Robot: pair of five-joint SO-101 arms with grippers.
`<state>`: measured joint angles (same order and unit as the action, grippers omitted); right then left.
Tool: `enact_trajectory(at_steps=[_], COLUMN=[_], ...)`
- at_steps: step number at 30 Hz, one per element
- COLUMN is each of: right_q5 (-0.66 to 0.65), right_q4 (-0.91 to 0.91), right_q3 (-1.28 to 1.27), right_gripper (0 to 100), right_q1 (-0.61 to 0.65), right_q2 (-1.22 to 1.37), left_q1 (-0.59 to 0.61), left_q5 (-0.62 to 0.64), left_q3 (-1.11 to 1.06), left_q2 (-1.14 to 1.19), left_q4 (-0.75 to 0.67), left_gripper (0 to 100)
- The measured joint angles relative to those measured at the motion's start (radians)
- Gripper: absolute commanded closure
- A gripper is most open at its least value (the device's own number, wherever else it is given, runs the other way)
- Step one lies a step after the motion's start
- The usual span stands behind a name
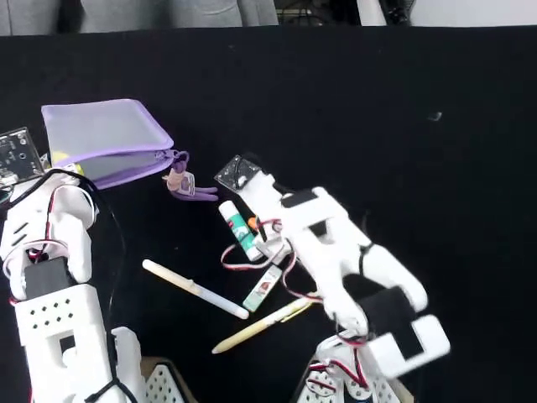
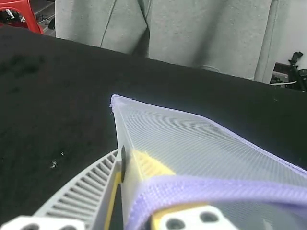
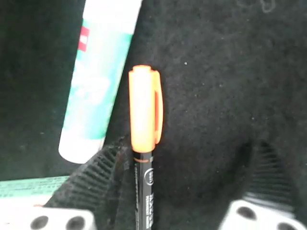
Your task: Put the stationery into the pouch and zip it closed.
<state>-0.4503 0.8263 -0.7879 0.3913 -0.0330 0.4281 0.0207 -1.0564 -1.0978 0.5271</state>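
Note:
The purple mesh pouch lies at the table's far left, its zip pull and charm trailing toward the middle. My left gripper is shut on the pouch's rim, with mesh and purple binding between its fingers. Mid-table, my right gripper hangs open over an orange-capped black marker, which lies between the fingers and against one finger. A white and green glue stick lies just beside the marker. A cream pen and a yellowish pen lie nearer the front.
A small green and white item lies by the right arm's cables. A circuit board sits at the left edge. The black table stretches bare to the right and back. A person in grey sits behind the table.

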Motion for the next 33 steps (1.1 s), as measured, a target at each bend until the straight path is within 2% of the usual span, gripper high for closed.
enact_trajectory(at_steps=[3,9,13,19,24,28,33], right_q5=[0.000,0.003,0.037,0.052,0.057,0.063,0.063], right_q4=[0.051,0.176,0.230,0.232,0.233,0.238,0.238], right_q3=[0.071,0.270,0.353,0.344,0.284,0.279,0.279], right_gripper=[89.8,99.0,98.8,98.8,98.8,98.8,98.8], right_q1=[-0.002,-0.017,-0.018,-0.018,-0.058,-0.176,-0.292], right_q2=[0.063,0.204,0.270,0.259,0.138,-0.057,-0.299], left_q1=[0.000,0.000,0.000,-0.032,-0.109,-0.196,-0.288], left_q5=[0.000,0.000,0.000,0.002,0.002,0.003,0.061], left_q3=[0.000,0.000,0.000,0.000,0.037,0.121,0.166], left_q2=[0.000,0.000,0.000,-0.002,-0.005,-0.005,-0.005], left_q4=[0.000,0.000,0.000,0.000,0.069,0.167,0.189], left_gripper=[97,97,97,97,97,97,97])
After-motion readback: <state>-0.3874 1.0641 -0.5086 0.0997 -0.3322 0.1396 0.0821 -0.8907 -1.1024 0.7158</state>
